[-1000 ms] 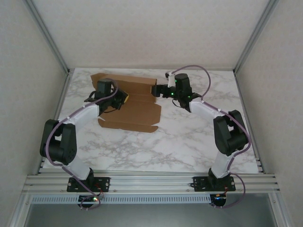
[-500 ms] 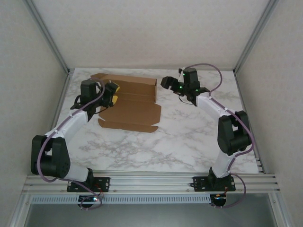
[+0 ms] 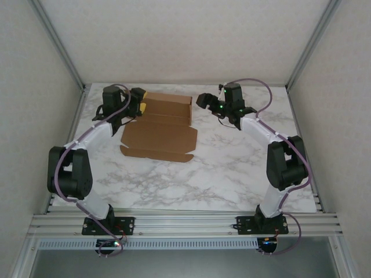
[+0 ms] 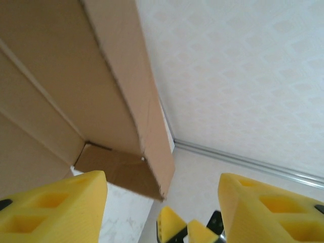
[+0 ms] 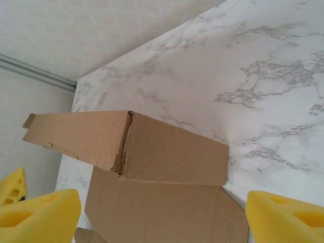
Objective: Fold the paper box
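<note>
L gripper (image 3: 139,102) & R gripper (image 3: 202,99): both open, nothing held.
Their yellow foam pads (image 5: 40,212) spread wide, nothing btwn them. Thin plain brown cardboard die-cut box (image 3: 161,132), creased w/ cut flaps, lies part-folded on white marble-look table (image 3: 232,168); far wall raised, a gripper just beside each end.

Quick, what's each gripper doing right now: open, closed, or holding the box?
Left gripper: open, holding nothing; the paper box lies ahead of its fingers.
Right gripper: open, holding nothing.
</note>
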Motion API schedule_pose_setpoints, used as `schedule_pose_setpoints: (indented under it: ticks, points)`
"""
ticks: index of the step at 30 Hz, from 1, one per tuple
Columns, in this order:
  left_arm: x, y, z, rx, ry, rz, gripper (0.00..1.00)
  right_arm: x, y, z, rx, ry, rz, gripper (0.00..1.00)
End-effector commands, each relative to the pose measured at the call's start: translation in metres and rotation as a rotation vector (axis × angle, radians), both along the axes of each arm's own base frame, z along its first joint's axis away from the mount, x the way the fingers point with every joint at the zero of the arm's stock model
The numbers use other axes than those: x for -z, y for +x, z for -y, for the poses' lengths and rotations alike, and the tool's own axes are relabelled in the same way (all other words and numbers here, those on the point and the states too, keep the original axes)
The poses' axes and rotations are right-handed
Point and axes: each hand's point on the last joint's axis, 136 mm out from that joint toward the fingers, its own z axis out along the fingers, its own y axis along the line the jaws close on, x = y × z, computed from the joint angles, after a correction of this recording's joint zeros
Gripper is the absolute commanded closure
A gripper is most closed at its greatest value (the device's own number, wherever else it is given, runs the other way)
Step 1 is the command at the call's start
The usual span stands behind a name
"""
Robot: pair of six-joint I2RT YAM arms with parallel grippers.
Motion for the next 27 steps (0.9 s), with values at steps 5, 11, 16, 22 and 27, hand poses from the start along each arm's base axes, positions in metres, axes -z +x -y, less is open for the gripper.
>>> schedule_pose_setpoints:
  ticks: [5,11,16,22,27]
  points:
    - [0.016,0.031,-0.009,-0.039,0.054,-0.022,0.43,-0.023,-0.006,0.008,-0.002,0.001,0.035,0.14]
    - [0.029,0.041,-0.012,-0.059,0.044,-0.036,0.48,-0.020,-0.004,0.013,-0.003,-0.005,0.038,0.14]
    - [0.029,0.048,-0.014,-0.086,0.038,-0.012,0.60,-0.017,-0.006,0.009,-0.020,0.013,0.036,0.15]
    - [0.040,0.052,-0.016,-0.101,0.025,-0.017,0.75,-0.009,-0.009,0.005,-0.044,0.016,0.018,0.19]
    - [0.043,0.055,-0.020,-0.130,0.014,-0.007,0.81,-0.004,-0.012,0.003,-0.062,0.016,0.014,0.21]
